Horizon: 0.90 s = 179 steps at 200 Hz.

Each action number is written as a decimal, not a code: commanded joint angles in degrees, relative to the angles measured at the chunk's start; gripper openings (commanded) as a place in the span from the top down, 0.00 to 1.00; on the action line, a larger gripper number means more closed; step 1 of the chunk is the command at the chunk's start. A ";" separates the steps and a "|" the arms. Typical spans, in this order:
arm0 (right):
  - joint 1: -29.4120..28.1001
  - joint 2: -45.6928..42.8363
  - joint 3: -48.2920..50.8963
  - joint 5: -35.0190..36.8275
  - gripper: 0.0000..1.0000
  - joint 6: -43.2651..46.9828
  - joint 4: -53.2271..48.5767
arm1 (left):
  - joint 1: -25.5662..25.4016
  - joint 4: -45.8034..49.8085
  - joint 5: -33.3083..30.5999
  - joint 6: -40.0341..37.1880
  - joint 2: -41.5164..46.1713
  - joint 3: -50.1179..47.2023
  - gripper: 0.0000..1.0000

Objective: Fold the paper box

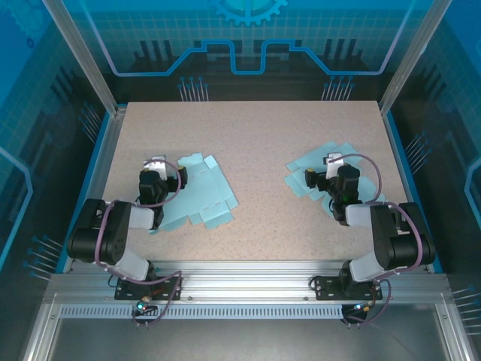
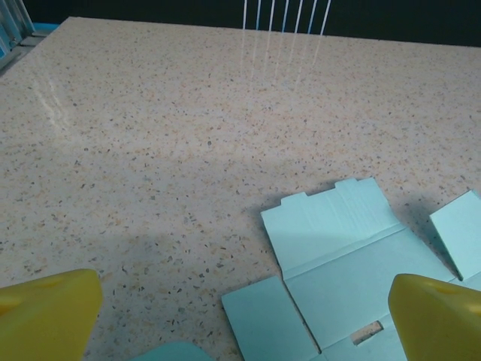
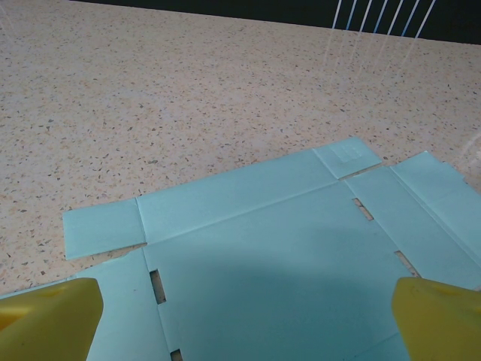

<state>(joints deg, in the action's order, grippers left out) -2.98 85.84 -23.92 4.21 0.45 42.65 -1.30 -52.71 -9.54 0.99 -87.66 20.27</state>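
Flat on the speckled beige worktop (image 1: 255, 135): one pale-blue die-cut paper box blank (image 1: 203, 195) under the left jaws, a twin blank (image 1: 301, 171) under the right jaws, each pair spread wide, gripping nothing. Pin the base, then lift flaps along scored creases.

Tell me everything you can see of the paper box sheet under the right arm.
The paper box sheet is a pale blue die-cut card blank, unfolded, lying flat on the speckled table. Creases divide it into panels and tabs, with small slots along some folds. The open right pincer hangs over it.
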 commanded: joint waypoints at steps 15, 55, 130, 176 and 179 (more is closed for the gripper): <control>-0.51 -1.64 -4.69 2.53 0.00 -1.35 -7.63 | -0.15 2.36 -1.85 -0.17 9.04 -1.80 0.01; -0.45 -5.26 -8.45 4.54 0.00 -3.57 -18.39 | -0.17 13.56 -0.75 3.46 21.50 -0.28 0.01; -1.26 -17.52 -17.06 2.54 0.00 -23.67 -50.24 | -2.56 40.54 9.22 12.45 21.00 15.68 0.01; -10.39 -17.13 -20.90 1.60 0.00 -29.88 -60.28 | -6.98 49.98 19.64 7.92 8.01 28.62 0.01; -10.89 -17.05 -21.03 1.40 0.00 -30.10 -60.39 | -7.00 50.97 20.83 7.36 6.89 29.87 0.01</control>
<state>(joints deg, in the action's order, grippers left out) -9.76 68.49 -42.48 6.70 -23.94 -8.84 -7.35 -10.74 0.86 11.40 -74.26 43.75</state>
